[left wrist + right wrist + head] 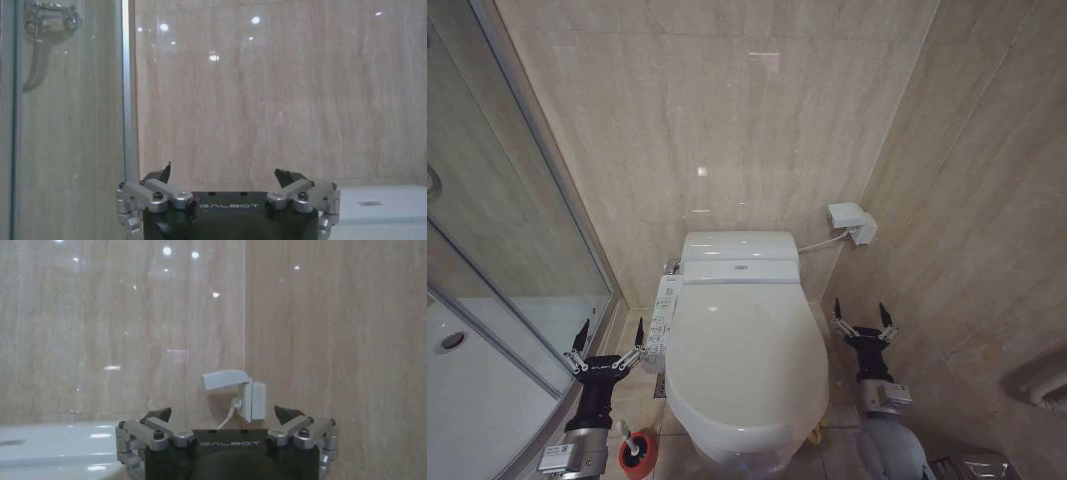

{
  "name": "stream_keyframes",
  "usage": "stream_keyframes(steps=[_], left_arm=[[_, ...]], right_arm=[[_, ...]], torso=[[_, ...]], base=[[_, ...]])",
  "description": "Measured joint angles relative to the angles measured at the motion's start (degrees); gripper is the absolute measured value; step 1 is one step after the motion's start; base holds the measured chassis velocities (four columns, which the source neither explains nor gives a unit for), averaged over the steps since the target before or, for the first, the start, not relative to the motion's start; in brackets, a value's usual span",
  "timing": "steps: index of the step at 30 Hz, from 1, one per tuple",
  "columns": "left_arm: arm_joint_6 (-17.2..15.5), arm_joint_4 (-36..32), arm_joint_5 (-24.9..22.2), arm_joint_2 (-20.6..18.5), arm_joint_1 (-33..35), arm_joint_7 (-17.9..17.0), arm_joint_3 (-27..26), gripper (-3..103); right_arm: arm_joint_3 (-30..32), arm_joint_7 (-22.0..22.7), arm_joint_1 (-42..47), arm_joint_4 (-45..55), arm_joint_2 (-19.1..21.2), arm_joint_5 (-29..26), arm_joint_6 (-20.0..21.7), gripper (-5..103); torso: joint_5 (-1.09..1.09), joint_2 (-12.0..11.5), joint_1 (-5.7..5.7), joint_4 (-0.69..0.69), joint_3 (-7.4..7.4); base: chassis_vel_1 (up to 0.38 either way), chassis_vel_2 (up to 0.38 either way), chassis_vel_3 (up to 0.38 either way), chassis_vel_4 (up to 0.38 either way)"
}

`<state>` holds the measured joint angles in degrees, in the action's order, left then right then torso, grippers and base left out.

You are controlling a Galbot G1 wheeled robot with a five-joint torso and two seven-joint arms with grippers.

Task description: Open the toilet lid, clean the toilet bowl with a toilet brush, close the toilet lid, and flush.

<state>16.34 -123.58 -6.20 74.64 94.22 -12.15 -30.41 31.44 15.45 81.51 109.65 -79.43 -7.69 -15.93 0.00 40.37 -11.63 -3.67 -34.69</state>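
Observation:
The glossy white toilet lid (747,350) lies shut over the toilet, covering the toilet bowl. A yellow strap (815,434) peeks out at the lid's front right edge. My left gripper (609,345) hangs open to the left of the toilet, beside the side control panel (662,322). My right gripper (860,321) stands open to the right of the toilet. Each holds nothing. The toilet brush handle (624,432) pokes out of the red holder cup (638,454) on the floor, just right of my left arm. The left gripper (227,175) faces the wall; the right gripper (223,414) faces the wall socket.
A glass shower door (497,250) and white shower tray (467,400) stand to the left. The tank (739,258) sits against the marble wall. A white wall socket (851,222) with a cable is at the right. A metal fitting (972,467) is at the lower right.

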Motion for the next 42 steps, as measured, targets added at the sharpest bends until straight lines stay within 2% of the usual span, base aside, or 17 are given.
stream_keyframes(steps=[11,42], left_arm=[[0.0,0.0,0.0,0.0,0.0,0.0,0.0,100],[0.0,0.0,0.0,0.0,0.0,0.0,0.0,100]], right_arm=[[-1.1,-3.2,2.6,1.5,-0.9,0.9,-0.4,100],[-1.8,-2.4,3.0,2.5,-1.3,1.6,0.1,100]], torso=[[0.0,0.0,0.0,0.0,0.0],[0.0,0.0,0.0,0.0,0.0]], base=[[0.0,0.0,0.0,0.0],[0.0,0.0,0.0,0.0]])
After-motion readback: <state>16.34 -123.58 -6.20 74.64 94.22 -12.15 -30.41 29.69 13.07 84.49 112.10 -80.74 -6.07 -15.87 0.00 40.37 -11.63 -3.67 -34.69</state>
